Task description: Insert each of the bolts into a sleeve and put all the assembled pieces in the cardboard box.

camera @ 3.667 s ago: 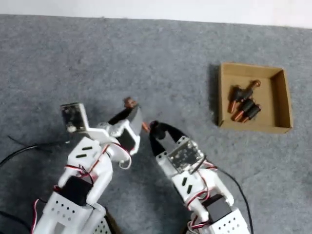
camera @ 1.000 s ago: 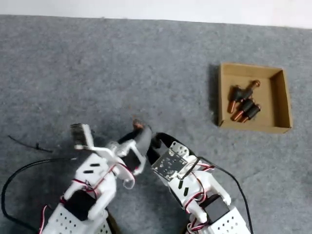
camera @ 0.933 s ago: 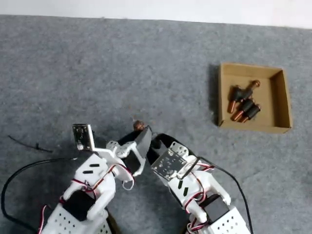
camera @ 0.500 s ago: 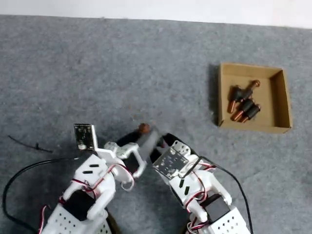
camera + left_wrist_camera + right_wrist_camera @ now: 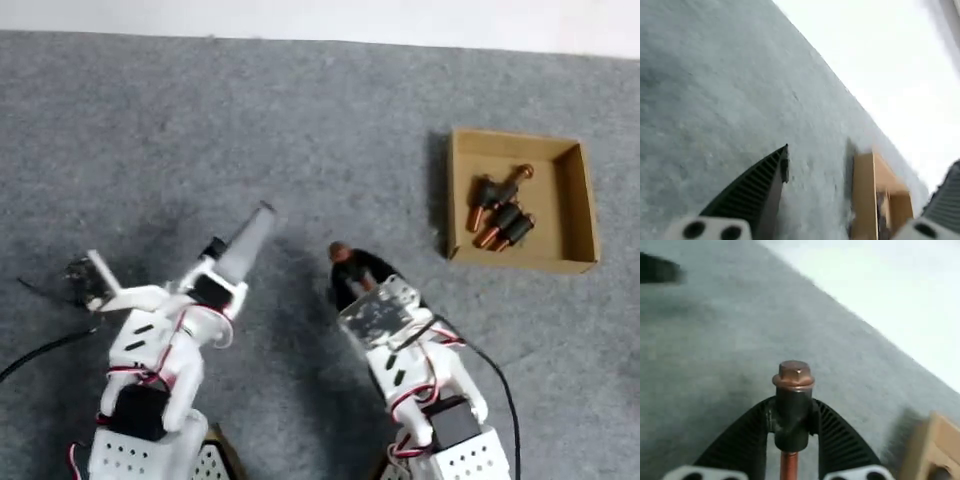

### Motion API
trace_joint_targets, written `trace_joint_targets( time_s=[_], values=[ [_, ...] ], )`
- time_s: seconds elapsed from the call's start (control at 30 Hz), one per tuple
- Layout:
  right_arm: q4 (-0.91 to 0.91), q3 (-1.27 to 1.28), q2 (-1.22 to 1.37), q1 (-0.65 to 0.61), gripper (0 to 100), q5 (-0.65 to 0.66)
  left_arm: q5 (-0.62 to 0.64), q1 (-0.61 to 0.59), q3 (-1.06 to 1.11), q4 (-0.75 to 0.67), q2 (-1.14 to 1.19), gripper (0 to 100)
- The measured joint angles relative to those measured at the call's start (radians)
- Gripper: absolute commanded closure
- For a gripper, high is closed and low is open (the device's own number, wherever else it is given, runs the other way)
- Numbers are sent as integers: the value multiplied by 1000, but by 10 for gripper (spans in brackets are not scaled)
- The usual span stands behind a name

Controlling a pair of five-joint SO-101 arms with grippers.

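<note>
Right pincer [image 5: 792, 415] grips the sleeved bolt [image 5: 792, 390], head past its tips; left pincer [image 5: 867, 165] gapes wide.

Table [image 5: 200, 120]: grey cloth covering, matt, rough nap like felt. Cardboard box [image 5: 515, 143]: brown paperboard, matt, plain. Bolt [image 5: 793, 375] in my right gripper [image 5: 791, 412]: copper-toned metal, dull sheen. Sleeve [image 5: 791, 430]: black, smooth, apparently plastic. My fingers [image 5: 840, 440]: black ribbed plastic, matt. Arm shells [image 5: 160, 340]: white, smooth plastic.

Quick count: one cardboard box [image 5: 515, 145], about four bolt-in-sleeve pieces [image 5: 507, 217] inside, a fifth piece [image 5: 792, 412] outside, two robot arms [image 5: 160, 335].
</note>
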Motion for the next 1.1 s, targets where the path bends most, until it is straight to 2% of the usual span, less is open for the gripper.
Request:
trace_joint_targets(
  time_s=[0.07, 0.17, 0.33, 0.57, 0.7, 0.97, 1.1],
  values=[
    [-35, 0, 0, 69, 994, -18, 17, -35, -2, 0, 0, 658],
    [-107, 0, 0, 218, 994, -117, 23, -40, -2, 0, 0, 697],
    [-255, 0, 0, 470, 993, -189, 23, -49, -2, 0, 0, 712],
    [-358, -8, 160, 512, 993, -190, 23, -46, -2, 0, 0, 712],
    [-390, -169, 460, 528, 993, -192, 23, -46, -2, 0, 0, 712],
    [-405, -799, 1335, 646, 993, -198, 23, -46, 25, -14, 0, 712],
    [-407, -1077, 1749, 709, 993, -198, 23, -100, 52, -68, 0, 712]
  ],
)
